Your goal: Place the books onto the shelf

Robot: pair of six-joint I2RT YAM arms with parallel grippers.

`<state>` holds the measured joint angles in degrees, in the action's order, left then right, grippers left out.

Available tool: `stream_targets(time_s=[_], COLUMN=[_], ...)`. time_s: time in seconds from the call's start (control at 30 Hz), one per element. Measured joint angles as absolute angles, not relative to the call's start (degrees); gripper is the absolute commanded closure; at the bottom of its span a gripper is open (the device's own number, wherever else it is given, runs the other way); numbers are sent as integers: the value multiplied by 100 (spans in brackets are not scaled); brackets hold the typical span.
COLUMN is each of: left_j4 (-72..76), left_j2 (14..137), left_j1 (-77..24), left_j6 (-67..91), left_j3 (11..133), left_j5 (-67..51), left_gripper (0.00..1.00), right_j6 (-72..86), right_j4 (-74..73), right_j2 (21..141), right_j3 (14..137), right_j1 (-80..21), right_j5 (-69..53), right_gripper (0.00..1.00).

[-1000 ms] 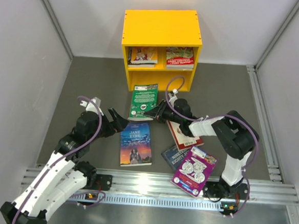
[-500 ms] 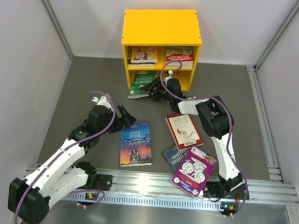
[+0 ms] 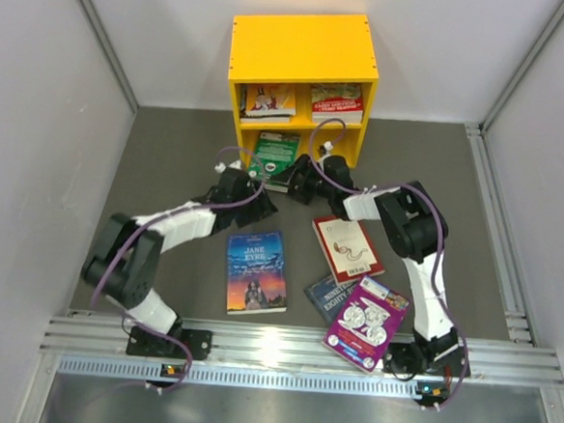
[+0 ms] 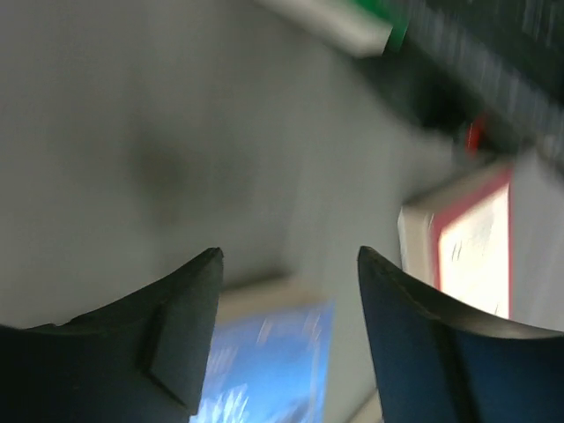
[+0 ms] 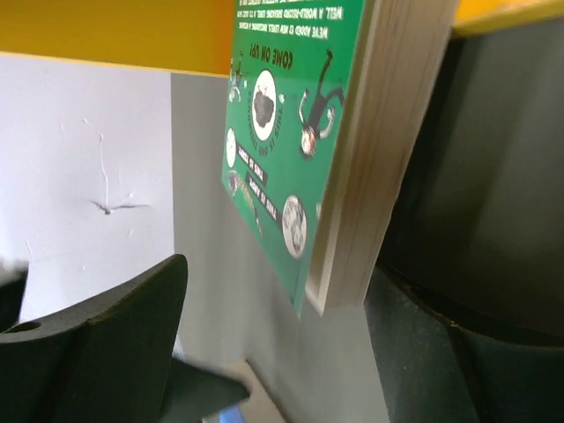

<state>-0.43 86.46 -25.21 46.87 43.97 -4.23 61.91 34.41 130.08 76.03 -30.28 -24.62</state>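
Wide apart, the right fingers [image 3: 299, 178] sit at the mouth of the yellow shelf [image 3: 303, 53], in front of its lower left compartment. The green book [image 3: 275, 155] lies cover up between them. Its page edge lies just beside one finger [image 5: 458, 352], and I cannot tell whether the two touch. The other finger [image 5: 106, 344] is well clear of the cover, so nothing is clamped. The far part of the green book is inside that lower left compartment and its near end juts out toward the fingers.

Just to the left, the left fingers [image 3: 259, 198] hang low over the grey table [image 3: 170, 155]. They are also spread, with only bare table between them. Their wrist view is blurred, but it shows the blue book [image 4: 273, 352] and the red-and-cream book [image 4: 471, 247] past the tips.

Beyond both pairs of fingers, above the green book, the two upper compartments are filled: a pale book [image 3: 267, 102] on the left of the divider and a red-topped book [image 3: 337, 101] on the right.

Behind the fingers, toward the arm bases, four books lie flat on the table. The blue book lies behind the left fingers and the red-and-cream book behind the right fingers. Nearer the bases, the dark blue book [image 3: 323, 294] is partly covered by the purple book [image 3: 364, 322].
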Motion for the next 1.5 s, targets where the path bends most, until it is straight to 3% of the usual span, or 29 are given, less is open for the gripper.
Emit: stream_targets(time_s=[0.33,0.47,0.53,0.87,1.17,1.23,1.27,1.4,1.5], left_j4=[-506,-405,-349,-150,-471,-593,-620,-714,-845], left_j2=[11118,11443,11500,11863,12342,12339,12335,12090,11579], left_j1=[-2530,-2550,-2561,-2657,-2665,-2657,-2663,-2668,-2709], left_j6=[4685,4860,4967,5833,5968,5918,5876,5666,5450], left_j3=[6895,7168,7185,7566,8383,8414,8420,8215,7738], left_j5=[75,257,384,1004,1730,1859,1933,2010,2062], left_gripper=[52,94,100,100,100,93,78,45,34], right_j6=[6366,6412,6436,6580,6442,6388,6351,6243,6160], right_j4=[3837,4025,4130,4845,4895,4869,4858,4851,4842], right_j2=[12654,12519,12348,11048,10136,10014,9974,9850,9773], right_j3=[6934,6619,6298,4473,3820,3767,3732,3520,3365], right_j1=[-2860,-2768,-2766,-2609,-2604,-2606,-2604,-2604,-2604], right_j5=[-2449,-2530,-2585,-2674,-2731,-2770,-2781,-2823,-2845], right_gripper=[22,23,23,24,24,24,24,24,24])
